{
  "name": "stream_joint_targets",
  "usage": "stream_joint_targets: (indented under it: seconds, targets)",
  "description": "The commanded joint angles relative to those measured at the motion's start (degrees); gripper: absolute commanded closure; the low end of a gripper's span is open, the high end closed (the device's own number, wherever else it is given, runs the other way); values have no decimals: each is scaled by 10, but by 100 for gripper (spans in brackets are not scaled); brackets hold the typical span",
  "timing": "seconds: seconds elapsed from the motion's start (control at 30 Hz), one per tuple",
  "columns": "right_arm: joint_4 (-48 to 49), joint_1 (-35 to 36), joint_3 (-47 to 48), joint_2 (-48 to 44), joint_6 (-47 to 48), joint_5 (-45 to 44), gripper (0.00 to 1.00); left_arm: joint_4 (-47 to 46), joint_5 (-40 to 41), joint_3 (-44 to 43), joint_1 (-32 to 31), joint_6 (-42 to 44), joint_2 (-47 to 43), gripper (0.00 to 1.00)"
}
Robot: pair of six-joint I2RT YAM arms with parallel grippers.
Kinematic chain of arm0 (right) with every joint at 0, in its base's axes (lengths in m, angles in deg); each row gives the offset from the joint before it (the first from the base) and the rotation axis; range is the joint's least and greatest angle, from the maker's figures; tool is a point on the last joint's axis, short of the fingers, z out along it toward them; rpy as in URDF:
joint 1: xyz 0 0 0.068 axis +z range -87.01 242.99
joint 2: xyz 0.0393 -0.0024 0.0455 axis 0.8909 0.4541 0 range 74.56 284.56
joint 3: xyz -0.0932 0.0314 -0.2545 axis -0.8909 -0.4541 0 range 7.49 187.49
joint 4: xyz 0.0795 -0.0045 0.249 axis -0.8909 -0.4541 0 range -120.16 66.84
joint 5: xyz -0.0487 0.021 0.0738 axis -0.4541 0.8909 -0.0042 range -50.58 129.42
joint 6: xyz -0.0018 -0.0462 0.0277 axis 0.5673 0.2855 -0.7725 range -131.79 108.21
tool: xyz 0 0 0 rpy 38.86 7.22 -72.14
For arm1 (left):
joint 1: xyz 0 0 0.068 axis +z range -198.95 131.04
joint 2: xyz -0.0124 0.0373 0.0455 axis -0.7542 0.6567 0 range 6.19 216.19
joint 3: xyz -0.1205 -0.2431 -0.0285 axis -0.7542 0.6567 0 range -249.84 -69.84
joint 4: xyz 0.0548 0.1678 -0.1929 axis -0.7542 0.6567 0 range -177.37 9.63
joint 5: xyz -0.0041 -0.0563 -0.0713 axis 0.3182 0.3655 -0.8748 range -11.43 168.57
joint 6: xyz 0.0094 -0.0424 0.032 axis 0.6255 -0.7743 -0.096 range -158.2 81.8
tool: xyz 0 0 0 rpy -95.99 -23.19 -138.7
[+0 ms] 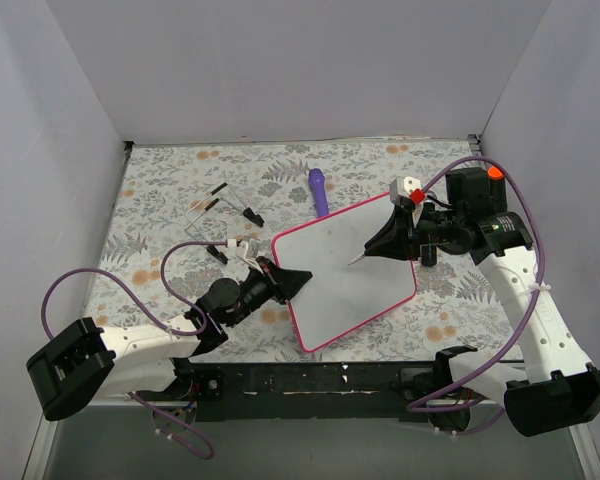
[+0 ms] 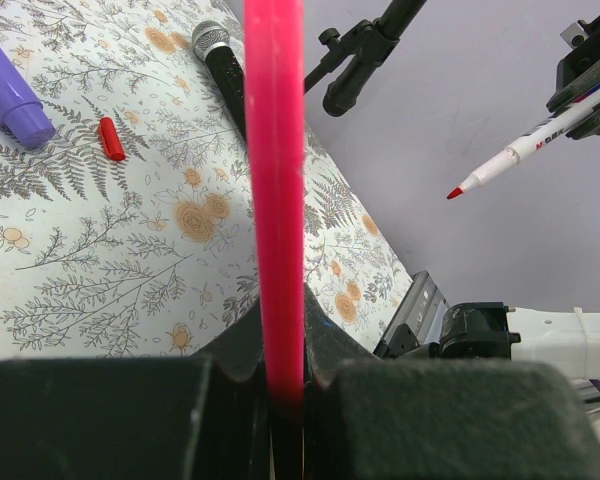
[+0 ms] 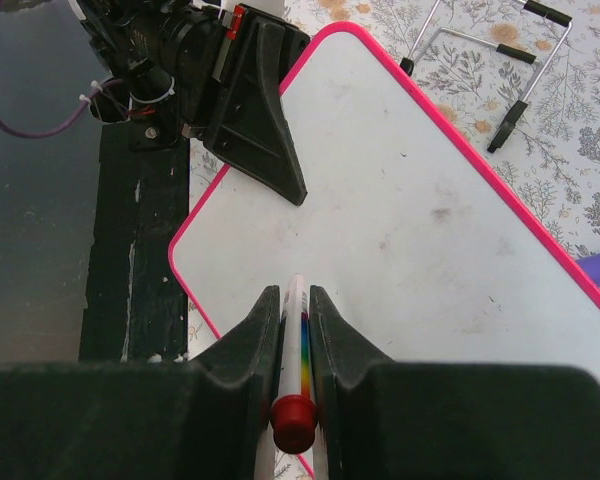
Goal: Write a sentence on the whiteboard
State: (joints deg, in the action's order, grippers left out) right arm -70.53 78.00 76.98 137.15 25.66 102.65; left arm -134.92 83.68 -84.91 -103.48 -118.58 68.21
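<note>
Head count on the flowered tabletop (image 1: 170, 170): mostly single items, with the robot parts in pairs.
There are two arms, the left arm (image 1: 140, 340) and the right arm (image 1: 540, 320), and two grippers, the left gripper (image 1: 302, 283) and the right gripper (image 1: 372, 248). There is one whiteboard (image 1: 345, 285) with a pink-red frame, one white marker (image 2: 525, 150) with a red tip, and one purple stick (image 1: 319, 190). One small red cap (image 2: 111, 138) lies loose. There is one wire stand (image 3: 509, 123) with black ends, and one black rod with a silvery meshed head (image 2: 223, 65), seen best from the left wrist. A few small black and white bits lie near the stand, too small to count.
</note>
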Motion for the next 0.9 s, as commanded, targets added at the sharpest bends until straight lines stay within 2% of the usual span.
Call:
stream_joint_targets:
  seconds: [0.0, 0.87]
  targets:
    - [18, -2, -2, -11, -5, 16, 99, -35, 8, -16, -4, 9, -16, 100]
    - [20, -2, -4, -11, -7, 15, 99, -34, 10, -14, -4, 8, -21, 100]
